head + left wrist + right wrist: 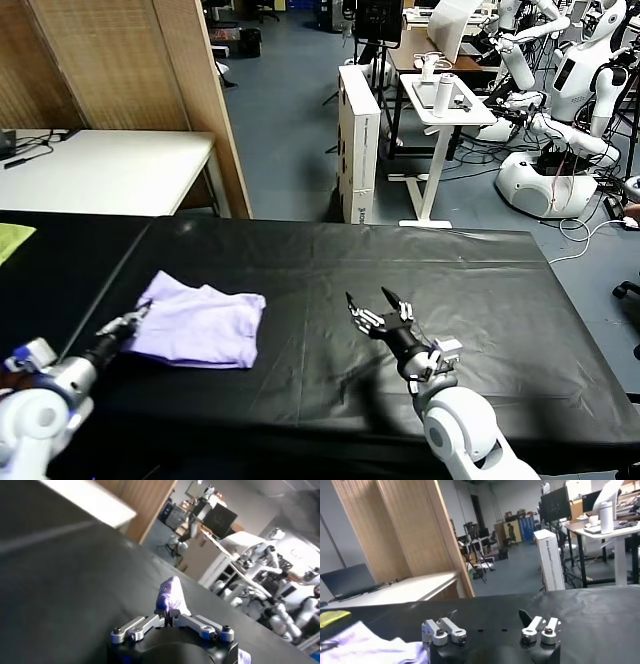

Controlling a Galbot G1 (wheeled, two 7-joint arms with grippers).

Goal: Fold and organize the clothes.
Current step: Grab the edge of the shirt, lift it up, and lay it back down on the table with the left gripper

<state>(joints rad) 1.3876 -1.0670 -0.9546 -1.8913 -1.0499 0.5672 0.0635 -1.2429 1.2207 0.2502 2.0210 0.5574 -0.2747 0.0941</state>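
The shirt (200,325), partly folded on the black table (480,290), is pinched at its edge by the left gripper (137,318). The right gripper (378,305) hovers apart, jaws wide. The pinched edge is best drawn across slowly and kept low.

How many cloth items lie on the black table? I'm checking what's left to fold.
2: the lavender T-shirt at the table's left, pinched by the left gripper; a yellow-green cloth at the far-left edge.

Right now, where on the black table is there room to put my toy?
Bare black table lies between the folded lavender T-shirt and the open right gripper, and beyond it to the far edge. It is crowded at the shirt's left edge, which the left gripper pinches.
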